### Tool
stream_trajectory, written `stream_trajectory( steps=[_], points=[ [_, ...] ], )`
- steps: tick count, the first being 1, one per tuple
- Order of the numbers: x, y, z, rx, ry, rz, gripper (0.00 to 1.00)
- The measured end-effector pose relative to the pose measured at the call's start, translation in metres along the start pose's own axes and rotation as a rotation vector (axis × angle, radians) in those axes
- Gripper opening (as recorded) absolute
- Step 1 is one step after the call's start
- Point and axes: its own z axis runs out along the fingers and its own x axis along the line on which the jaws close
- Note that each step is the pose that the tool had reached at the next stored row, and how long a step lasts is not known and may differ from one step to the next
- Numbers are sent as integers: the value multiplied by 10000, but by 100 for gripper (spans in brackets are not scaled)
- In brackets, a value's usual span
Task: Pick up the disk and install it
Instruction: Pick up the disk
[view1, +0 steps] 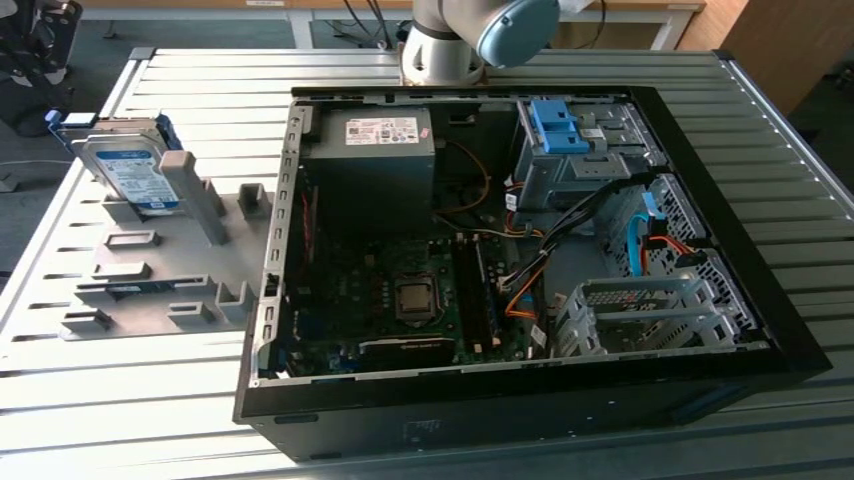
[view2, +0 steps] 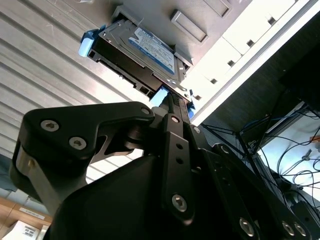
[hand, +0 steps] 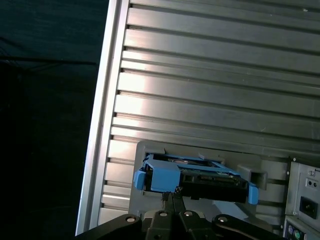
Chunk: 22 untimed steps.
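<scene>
The disk (view1: 131, 168) is a silver hard drive with a white-and-blue label and blue rails. It stands leaning on edge in a grey holder fixture (view1: 160, 290) at the exterior view's left. Both wrist views look at the disk (view2: 145, 50) (hand: 195, 177) from a distance, past my black gripper (view2: 174, 107) (hand: 169, 199). The fingertips meet with nothing between them, and the gripper is apart from the disk. Part of my arm (view1: 461, 35) shows at the far edge of the table.
An open computer case (view1: 747, 300) lies on the ribbed metal table (view1: 134, 420), holding a grey power-supply box (view1: 374, 160), a blue latch piece (view1: 554, 125), cables and a metal drive cage (view1: 641, 315). The table edge (hand: 107, 100) drops to dark floor.
</scene>
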Motion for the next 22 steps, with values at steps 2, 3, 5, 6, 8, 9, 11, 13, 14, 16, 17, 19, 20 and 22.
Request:
stream_trajectory(
  steps=[2, 3, 5, 6, 8, 9, 11, 13, 14, 16, 17, 19, 20, 22],
  points=[
    [0, 0, 0, -1, 0, -15, 11],
    [0, 0, 0, -1, 1, -22, 11],
    [0, 0, 0, -1, 1, -40, 11],
    [0, 0, 0, -1, 2, -48, 11],
    [0, 0, 0, -1, 3, -64, 11],
    [0, 0, 0, -2, 4, -73, 11],
    [0, 0, 0, -2, 4, -89, 11],
    [0, 0, 0, -2, 5, -104, 11],
    [0, 0, 0, -2, 5, -112, 11],
    [0, 0, 0, -3, 6, -133, 11],
    [0, 0, 0, -3, 6, -145, 11],
    [0, 0, 0, -3, 7, -170, 11],
    [0, 0, 0, -3, 8, -183, 11],
    [0, 0, 0, -3, 9, -206, 11]
  ],
)
